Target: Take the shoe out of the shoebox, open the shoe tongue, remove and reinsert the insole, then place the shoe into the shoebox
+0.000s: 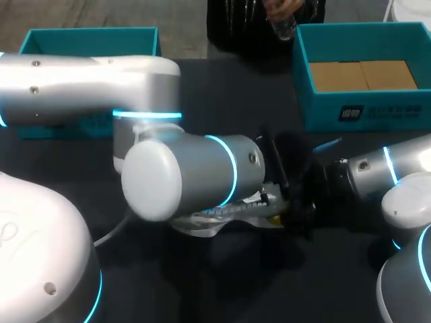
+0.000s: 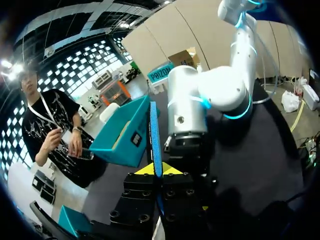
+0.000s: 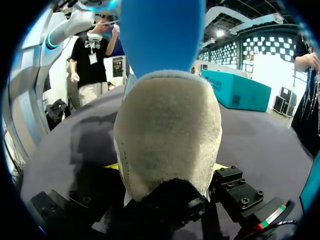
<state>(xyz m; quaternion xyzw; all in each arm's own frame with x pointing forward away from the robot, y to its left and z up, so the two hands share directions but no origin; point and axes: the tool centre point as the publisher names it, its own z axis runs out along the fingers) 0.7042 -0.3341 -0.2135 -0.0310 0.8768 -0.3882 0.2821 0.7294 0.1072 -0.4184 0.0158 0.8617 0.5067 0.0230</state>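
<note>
Head view: the shoe (image 1: pixel 225 214) is located mid-table between both arms, well apart from the teal shoebox (image 1: pixel 350 111).

Left wrist view: the left gripper (image 2: pixel 159 171) is closed on the blue insole (image 2: pixel 155 130), which is judged thin, light and flexible, and best pinched at its edge.

Right wrist view: the right gripper (image 3: pixel 167 167) is clamped across the shoe's soft-sided rear.

Teal shoebox (image 1: pixel 316 111), blue insole (image 3: pixel 160 35), beige shoe (image 3: pixel 170 135), black table (image 1: pixel 222 87)

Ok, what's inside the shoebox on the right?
The shoebox holds brown cardboard lying flat on its floor, and nothing else shows in it. Its near wall hides the strip of floor closest to the robot.
</note>
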